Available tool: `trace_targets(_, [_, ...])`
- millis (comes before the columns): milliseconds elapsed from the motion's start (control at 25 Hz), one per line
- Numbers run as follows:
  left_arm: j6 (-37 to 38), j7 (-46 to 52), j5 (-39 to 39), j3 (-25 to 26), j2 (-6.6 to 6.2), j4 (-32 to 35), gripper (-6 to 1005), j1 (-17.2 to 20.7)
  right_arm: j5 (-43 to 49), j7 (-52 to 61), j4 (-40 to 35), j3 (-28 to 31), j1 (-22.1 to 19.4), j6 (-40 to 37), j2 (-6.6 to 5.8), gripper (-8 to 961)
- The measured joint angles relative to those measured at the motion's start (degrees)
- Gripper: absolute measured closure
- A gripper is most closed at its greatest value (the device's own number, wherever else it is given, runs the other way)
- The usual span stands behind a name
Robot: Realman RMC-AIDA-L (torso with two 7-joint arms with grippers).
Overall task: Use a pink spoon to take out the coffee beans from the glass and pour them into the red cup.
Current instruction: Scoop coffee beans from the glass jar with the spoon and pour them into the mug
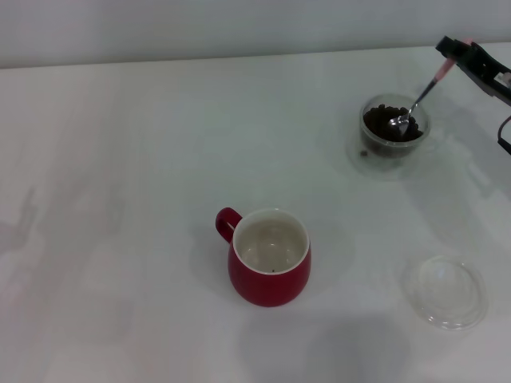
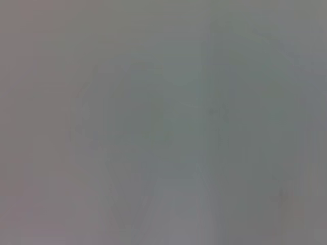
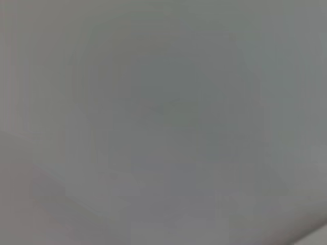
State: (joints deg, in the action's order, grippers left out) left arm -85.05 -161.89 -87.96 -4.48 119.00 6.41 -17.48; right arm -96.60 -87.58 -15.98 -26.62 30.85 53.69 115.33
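Observation:
In the head view the red cup [image 1: 270,257] stands upright near the table's middle, its handle to the left and its cream inside showing a tiny dark speck. The glass [image 1: 394,124] stands at the far right, holding the coffee beans [image 1: 383,126]. My right gripper [image 1: 452,49] reaches in from the right edge and is shut on the pale pink handle of the pink spoon [image 1: 419,100]. The spoon slants down into the glass, its metal bowl resting on the beans. My left gripper is out of view. Both wrist views show only a blank grey surface.
A shallow clear round dish [image 1: 445,291] lies at the near right of the white table [image 1: 128,175]. A dark cable [image 1: 505,132] hangs at the right edge by my right arm.

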Motion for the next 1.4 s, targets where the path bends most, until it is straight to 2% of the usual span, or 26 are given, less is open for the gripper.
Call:
trace_targets(200, [0.2, 0.0, 0.0, 0.0, 0.00, 0.0, 419, -0.3, -1.1, 3.0, 0.8, 0.0, -0.8, -2.2, -0.17, 786])
trace_targets(360, [0.5, 0.0, 0.0, -0.1, 0.00, 0.0, 419, -0.5, -2.3, 4.9, 1.1, 0.0, -1.3, -1.0, -0.20, 785])
trace_targets(800, [0.8, 0.0, 0.0, -0.2, 0.00, 0.0, 420, -0.4, -4.9, 5.6, 1.1, 0.0, -1.7, 1.0, -0.05, 784])
trace_targets(1400, [0.8, 0.0, 0.0, -0.3, 0.00, -0.1, 419, -0.6, -8.7, 5.9, 1.1, 0.5, -2.6, -1.2, -0.11, 781])
